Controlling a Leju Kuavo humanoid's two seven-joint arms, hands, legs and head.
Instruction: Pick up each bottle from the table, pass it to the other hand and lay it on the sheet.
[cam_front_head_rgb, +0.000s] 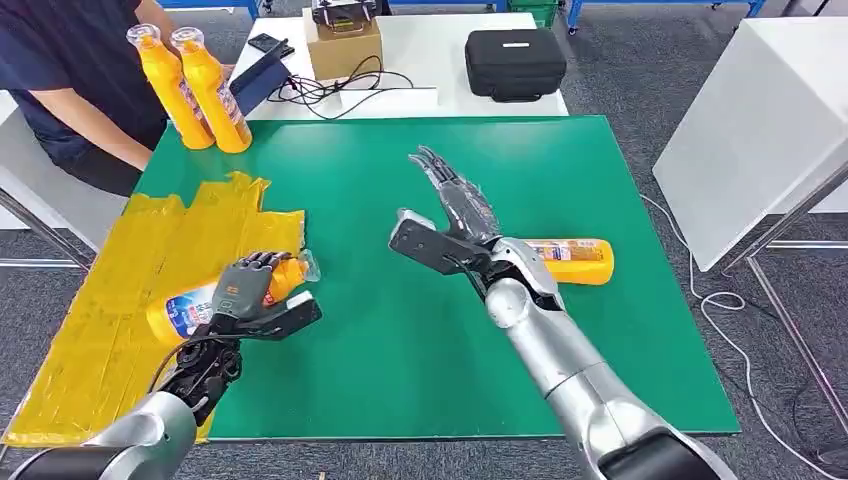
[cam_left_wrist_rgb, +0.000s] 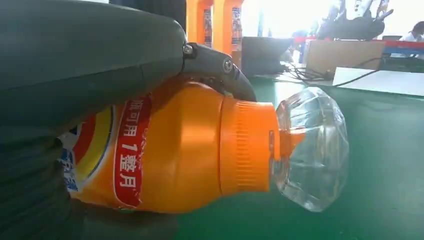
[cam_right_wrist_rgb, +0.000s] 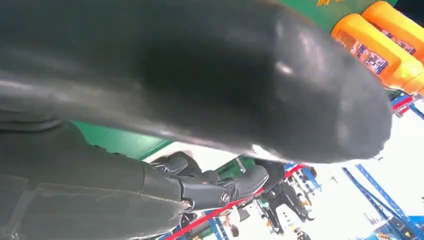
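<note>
- Our left hand (cam_front_head_rgb: 255, 295) grips an orange bottle (cam_front_head_rgb: 190, 305) lying on its side at about 8 o'clock on the green table (cam_front_head_rgb: 400, 330); the dark fingers (cam_front_head_rgb: 250, 265) curl over its body and the thumb lies along the near side.
- In the left wrist view the same bottle (cam_left_wrist_rgb: 195, 150) shows a ribbed orange collar and a clear faceted cap (cam_left_wrist_rgb: 312, 147); one finger (cam_left_wrist_rgb: 220, 67) wraps over its shoulder. Our hand hides most of the label.
- The bottle's lower end lies over the yellow sheet (cam_front_head_rgb: 110, 300), the cap end over green; we cannot tell whether it touches the sheet or is lifted.
- Our right hand (cam_front_head_rgb: 450, 215) is empty above the table centre, fingers (cam_front_head_rgb: 440, 175) straight and spread toward 12 o'clock, wrist camera out toward 9.
- A second orange bottle (cam_front_head_rgb: 575, 260) lies flat at 3 o'clock, partly hidden behind our right wrist.
- Two more bottles (cam_front_head_rgb: 195, 85) stand upright at 11 o'clock, beside a person (cam_front_head_rgb: 70, 70) cut off by the frame.
- The right wrist view is largely blocked by a dark, blurred thumb.
</note>
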